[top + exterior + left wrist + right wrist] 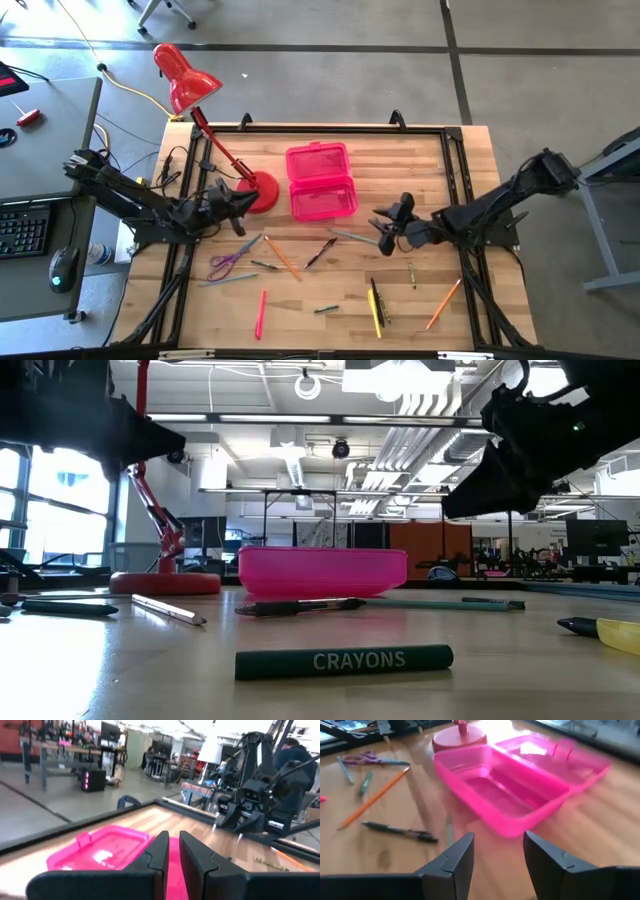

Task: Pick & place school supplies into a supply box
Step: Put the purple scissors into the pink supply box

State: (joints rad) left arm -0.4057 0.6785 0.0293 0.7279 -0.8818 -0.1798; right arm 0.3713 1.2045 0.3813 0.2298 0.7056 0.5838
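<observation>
The open hot-pink supply box rests flat on the table's far middle, lid folded back; it also shows in the right wrist view. Pencils and pens lie loose nearer: an orange pencil, a dark pen, a pink pen, a yellow one, a green crayon and purple-handled scissors. My left gripper hovers shut and empty, left of the box by the lamp base. My right gripper hovers open and empty, right of and nearer than the box, above a grey-green stick.
A red desk lamp stands with its round base just left of the box, its head beyond the table's far left corner. Another orange pencil lies near the right near corner. Black rails frame the table.
</observation>
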